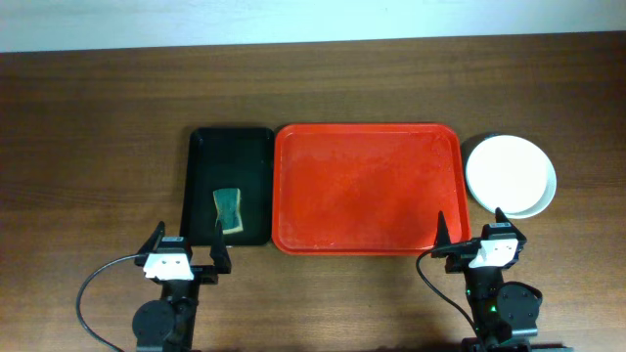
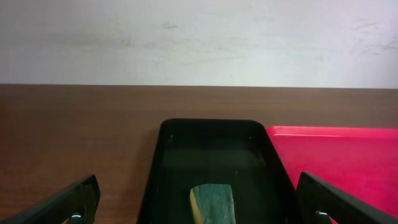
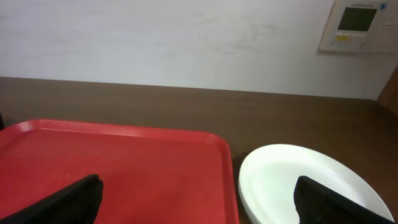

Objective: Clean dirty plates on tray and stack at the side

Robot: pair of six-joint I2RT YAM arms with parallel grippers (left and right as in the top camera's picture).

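Observation:
The red tray (image 1: 367, 186) lies in the middle of the table with nothing on it. Just off its right edge the plates (image 1: 510, 174) sit stacked, a white one on top. In the right wrist view the tray (image 3: 112, 162) fills the left side and the stacked plates (image 3: 292, 174) lie at the right. My right gripper (image 1: 470, 233) hangs open at the tray's front right corner, its fingers straddling the tray rim and the plate stack (image 3: 199, 186). My left gripper (image 1: 188, 244) stands open in front of the black tray, holding nothing (image 2: 198, 186).
A narrow black tray (image 1: 232, 156) lies against the red tray's left side, holding a green and yellow sponge (image 1: 228, 207), which shows between my left fingers (image 2: 212, 202). A wall runs behind the table, with a control panel (image 3: 357, 23) on it.

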